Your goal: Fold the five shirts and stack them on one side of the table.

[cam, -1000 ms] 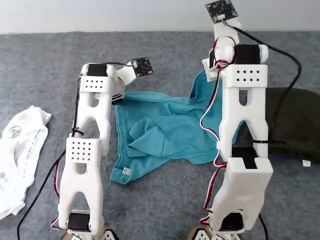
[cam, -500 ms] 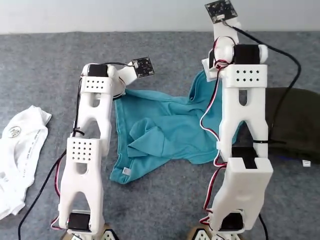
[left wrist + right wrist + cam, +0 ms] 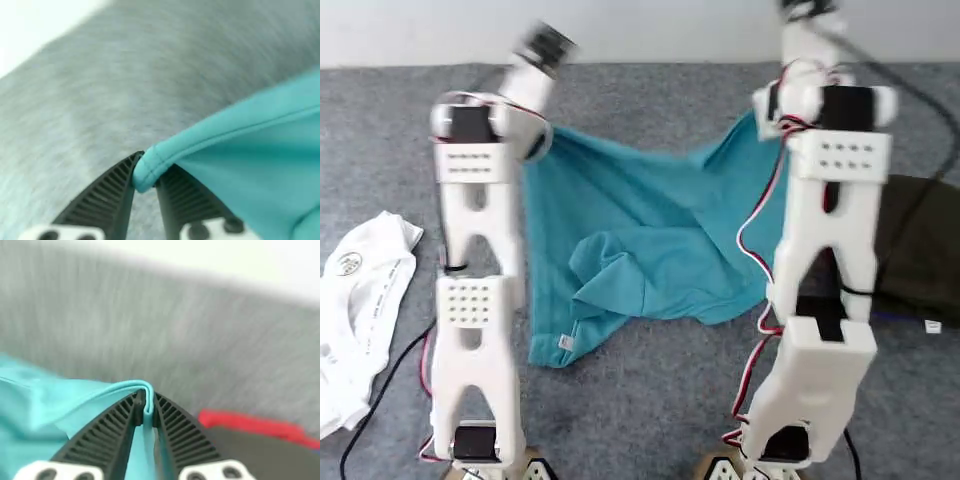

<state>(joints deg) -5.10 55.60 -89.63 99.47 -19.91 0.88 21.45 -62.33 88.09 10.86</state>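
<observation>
A white shirt (image 3: 365, 290) lies crumpled at the left edge of the table (image 3: 660, 400). The left gripper (image 3: 149, 167) is clamped on a hemmed corner of the teal shirt (image 3: 650, 230), far left. The teal shirt spreads between both arms, its near part bunched on the table. The right gripper (image 3: 147, 399) is pinched on its far right edge. A dark shirt (image 3: 920, 240) lies at the right.

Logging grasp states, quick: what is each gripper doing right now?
Left gripper: shut on the teal shirt.
Right gripper: shut on the teal shirt too.
</observation>
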